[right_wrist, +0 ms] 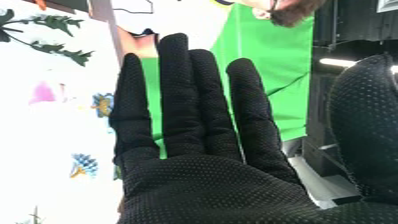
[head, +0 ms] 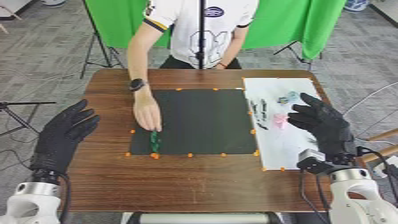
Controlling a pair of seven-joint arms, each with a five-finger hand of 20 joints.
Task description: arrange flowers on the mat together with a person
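Right hand (head: 327, 127), fingers (right_wrist: 179, 100) straight, mostly apart; person's hand (head: 147, 111) at greenery (head: 155, 142) on black mat (head: 206, 120).

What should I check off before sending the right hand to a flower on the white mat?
1. Right hand free: ok, fingers extended, nothing held.
2. Flowers available: ok, a pink flower and a blue flower lie on the white mat.
3. Left hand out of the way: ok, at the table's left side, off the black mat.
4. Person finished placing: not ok, the person's hand is at the green leafy stem on the black mat.
5. Right hand's height above the white mat: ok, raised clear of it, but cannot tell by how much.
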